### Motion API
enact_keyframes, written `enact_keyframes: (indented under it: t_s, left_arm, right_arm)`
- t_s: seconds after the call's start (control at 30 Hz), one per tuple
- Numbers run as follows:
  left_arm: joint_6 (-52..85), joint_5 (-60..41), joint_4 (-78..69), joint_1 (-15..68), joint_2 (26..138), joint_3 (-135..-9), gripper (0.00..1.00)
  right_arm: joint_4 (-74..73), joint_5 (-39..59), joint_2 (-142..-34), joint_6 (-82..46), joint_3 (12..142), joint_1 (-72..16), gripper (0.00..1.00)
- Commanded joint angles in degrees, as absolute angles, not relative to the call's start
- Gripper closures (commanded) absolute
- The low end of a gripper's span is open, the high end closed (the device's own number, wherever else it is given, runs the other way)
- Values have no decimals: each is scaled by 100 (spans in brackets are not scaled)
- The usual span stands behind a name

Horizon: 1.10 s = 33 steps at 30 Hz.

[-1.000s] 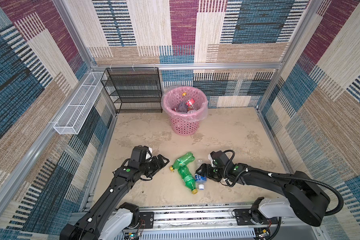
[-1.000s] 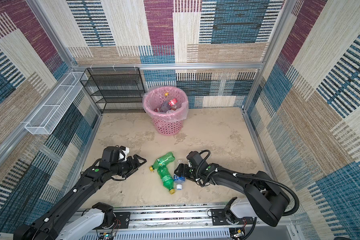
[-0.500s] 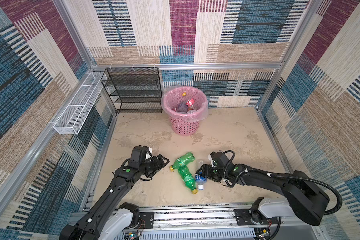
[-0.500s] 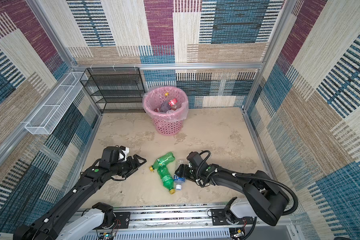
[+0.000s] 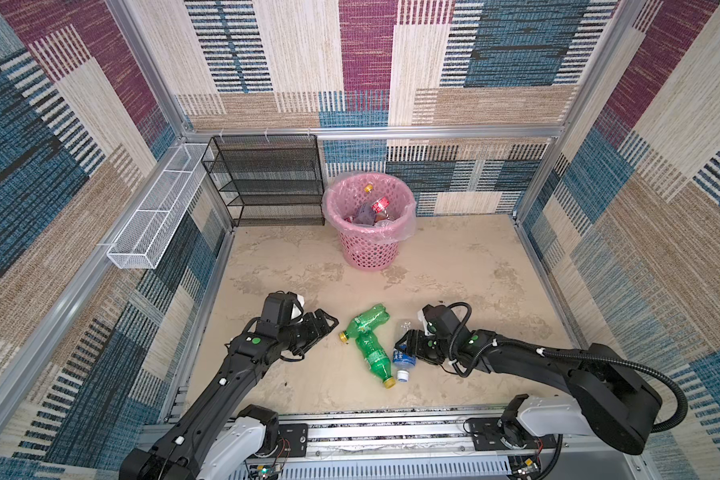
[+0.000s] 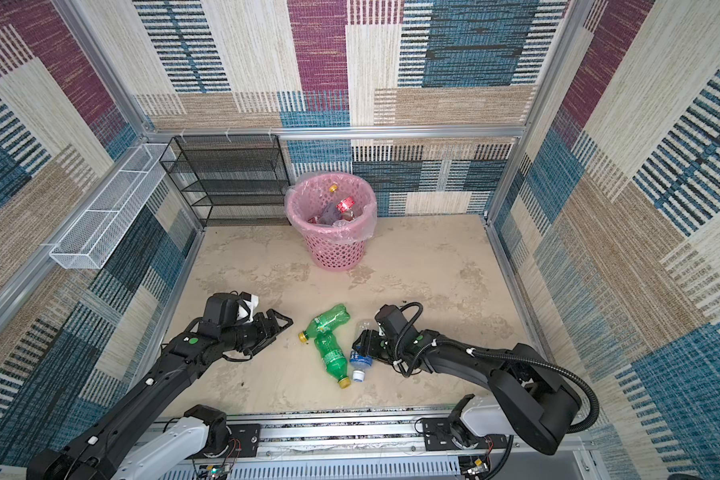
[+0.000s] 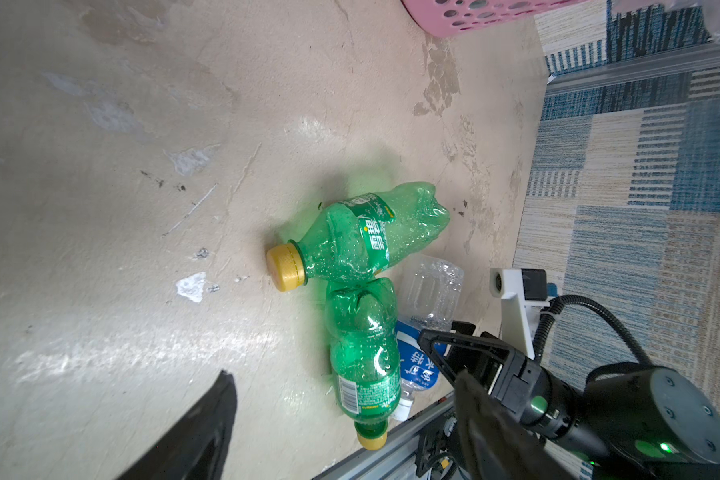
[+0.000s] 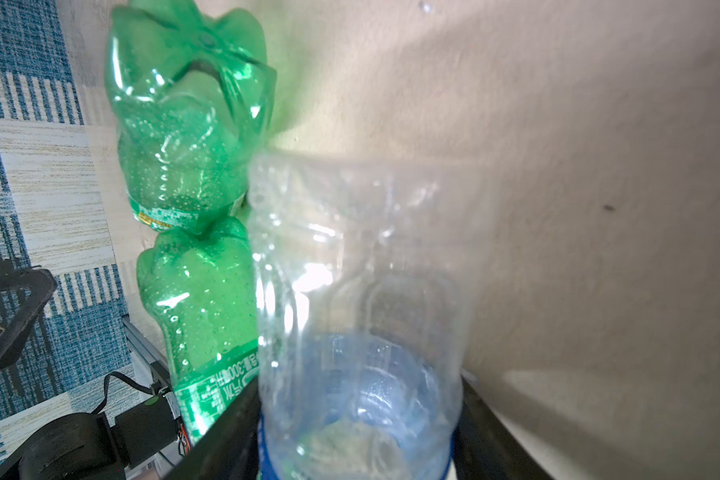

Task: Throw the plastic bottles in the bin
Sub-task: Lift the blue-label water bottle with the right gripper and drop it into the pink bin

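Right gripper [image 5: 406, 344] clasps the clear bottle [image 8: 358, 270] at its label; it seems light, easily dented. Left gripper [image 5: 324, 323] is open, empty.

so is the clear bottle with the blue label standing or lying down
Lying down: the clear bottle rests on its side on the floor beside a green bottle, with the right pincer gripping its label end.
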State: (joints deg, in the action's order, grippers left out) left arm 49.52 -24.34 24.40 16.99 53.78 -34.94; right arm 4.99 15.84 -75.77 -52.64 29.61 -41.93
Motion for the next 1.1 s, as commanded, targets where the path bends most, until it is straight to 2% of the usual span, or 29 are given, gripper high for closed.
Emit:
enact_keyframes:
  t_s: [0.0,0.63,1.07]
  left_arm:
    - [4972,-2461,2404,1695,5405,-3498,17]
    - [5097,-2571,2250,1696,5651,-3533,17]
    - [5136,-2637,2071,1692,5858,-3533,17]
  right_arm:
    - [396,1490,-7530,-5312,2927,-4197,33]
    - [627,1284,-6804,-5288,2716,-3943,40]
    - [912,1507,-5989,-5066,2493,-3067,41]
